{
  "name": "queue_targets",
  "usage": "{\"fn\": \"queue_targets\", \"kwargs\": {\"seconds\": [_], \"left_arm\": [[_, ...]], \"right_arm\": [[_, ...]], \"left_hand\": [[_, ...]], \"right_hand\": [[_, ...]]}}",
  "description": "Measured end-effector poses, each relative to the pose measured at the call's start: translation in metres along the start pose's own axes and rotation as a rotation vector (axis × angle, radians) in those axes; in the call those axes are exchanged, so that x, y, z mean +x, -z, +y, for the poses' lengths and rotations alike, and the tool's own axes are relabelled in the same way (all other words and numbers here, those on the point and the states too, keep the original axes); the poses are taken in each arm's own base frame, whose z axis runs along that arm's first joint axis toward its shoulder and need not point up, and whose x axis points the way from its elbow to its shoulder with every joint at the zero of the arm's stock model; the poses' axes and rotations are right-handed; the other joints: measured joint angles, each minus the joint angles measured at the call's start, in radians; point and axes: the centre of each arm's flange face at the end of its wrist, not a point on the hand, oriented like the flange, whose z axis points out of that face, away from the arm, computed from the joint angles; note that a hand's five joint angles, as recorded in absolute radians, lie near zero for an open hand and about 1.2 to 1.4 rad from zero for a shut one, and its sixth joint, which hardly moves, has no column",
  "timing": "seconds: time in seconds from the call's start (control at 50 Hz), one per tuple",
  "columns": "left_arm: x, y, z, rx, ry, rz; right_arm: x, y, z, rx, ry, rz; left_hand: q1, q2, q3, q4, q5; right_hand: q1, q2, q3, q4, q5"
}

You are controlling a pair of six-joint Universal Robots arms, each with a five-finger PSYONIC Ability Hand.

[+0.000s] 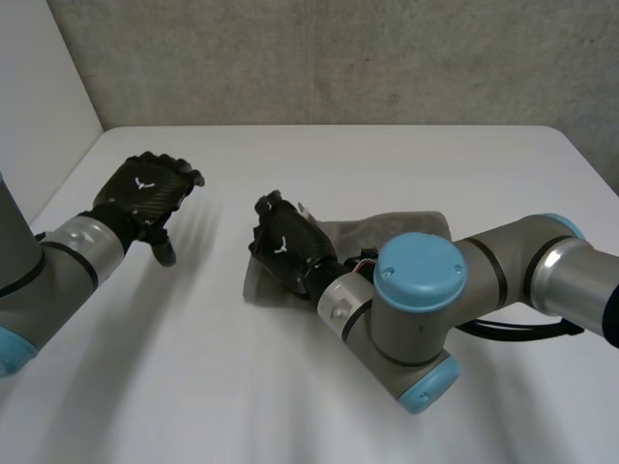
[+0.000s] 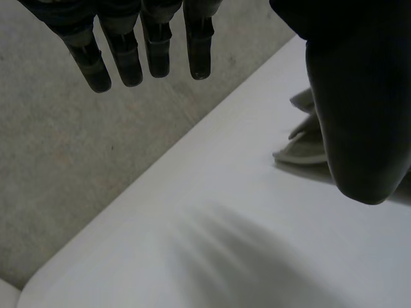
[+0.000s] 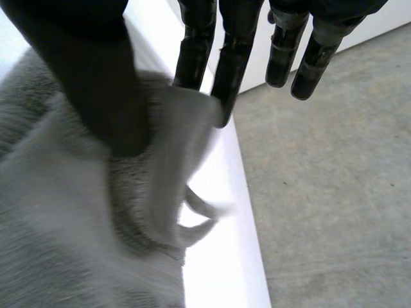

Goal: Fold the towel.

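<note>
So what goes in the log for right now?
left hand open, off towel | right hand pinching towel edge | towel partly folded on table

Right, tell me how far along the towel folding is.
Done: the grey terry towel lies mostly flat on the white table, partly folded. In hand: the right robot hand pinches a towel edge between thumb and fingers. The left robot hand is open, apart from the towel. Left: finishing the fold and straightening the towel.
</note>
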Motion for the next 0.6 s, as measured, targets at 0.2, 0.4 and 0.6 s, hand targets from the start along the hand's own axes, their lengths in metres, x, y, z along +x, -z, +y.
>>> {"fn": "queue_targets", "kwargs": {"seconds": [0.2, 0.4, 0.6], "left_arm": [[0.018, -0.005, -0.040, 0.131, 0.021, 0.042], [0.049, -0.012, -0.075, 0.238, 0.129, 0.136], [0.106, -0.027, -0.059, 0.195, 0.184, 0.273]], "right_arm": [[0.080, 0.028, 0.006, -0.059, -0.178, 0.194], [0.140, 0.088, 0.044, -0.189, -0.452, 0.368], [0.117, 0.134, 0.098, -0.482, -0.598, 0.317]], "left_hand": [[0.000, 0.000, 0.000, 0.000, 0.000], [0.000, 0.000, 0.000, 0.000, 0.000], [0.000, 0.000, 0.000, 0.000, 0.000]], "right_hand": [[-0.577, -0.594, 0.000, 0.000, -0.599], [-0.594, -0.594, 0.000, 0.000, -0.599], [-0.549, -0.544, 0.000, 0.000, -0.543]]}}
